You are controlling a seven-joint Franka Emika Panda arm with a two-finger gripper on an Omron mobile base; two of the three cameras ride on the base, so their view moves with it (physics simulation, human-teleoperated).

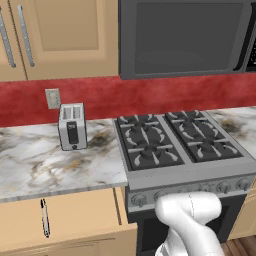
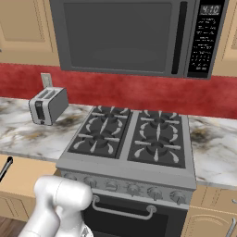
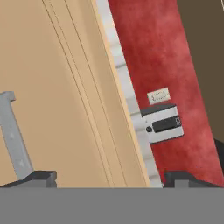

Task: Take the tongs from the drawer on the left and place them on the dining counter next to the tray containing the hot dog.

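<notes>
Marble worktop (image 1: 45, 167) carries a silver toaster (image 1: 72, 126) beside a black gas stove (image 1: 175, 140), under a dark microwave (image 2: 125, 37) and a red backsplash (image 1: 150, 95). Below the worktop, the tan drawer (image 1: 75, 215) stands pulled open with slim silver, black-tipped tongs (image 1: 45, 218) lying lengthwise inside. The pincer (image 3: 109, 177) is spread wide, empty, its fingertips (image 3: 37, 178) near the drawer's grey handle (image 3: 14, 135).

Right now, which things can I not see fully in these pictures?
- tongs: right base view, the left edge cuts them off.
- drawer: left base view, the bottom edge cuts off its front.
- oven door: right base view, the arm hides its left part.
</notes>
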